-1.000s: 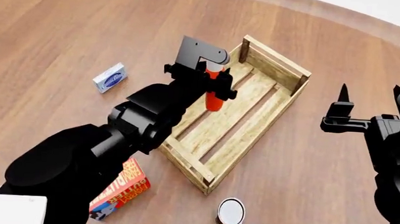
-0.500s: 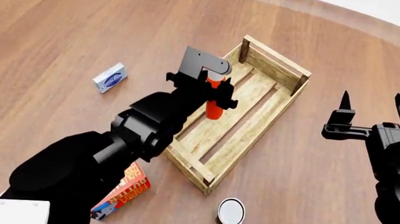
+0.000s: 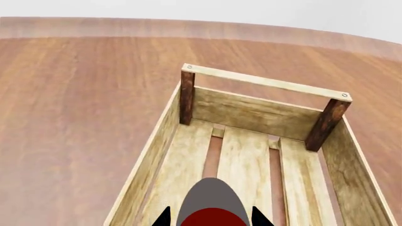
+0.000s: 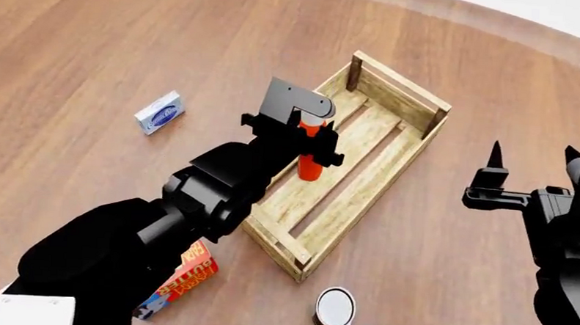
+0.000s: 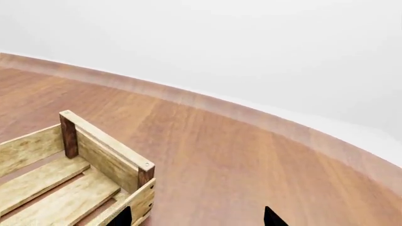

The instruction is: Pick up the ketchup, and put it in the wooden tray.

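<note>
Lowered slightly, slim red ketchup [image 4: 310, 163] nears slatted wooden tray [image 4: 404, 175].

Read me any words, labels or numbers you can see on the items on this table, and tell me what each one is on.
Red-orange box: large white lettering, partly hidden by the arm, not readable.
Small white-and-blue box: blue oval logo, text too small to read.
Two cans: only the tops show, no label visible.
Red-orange ketchup bottle: label not visible.

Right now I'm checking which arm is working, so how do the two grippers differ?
The left gripper is shut on the ketchup bottle, while the right gripper is open and holds nothing. The left one hangs over the wooden crate; the right one sits off to the crate's side, above bare table. Both are black.
</note>
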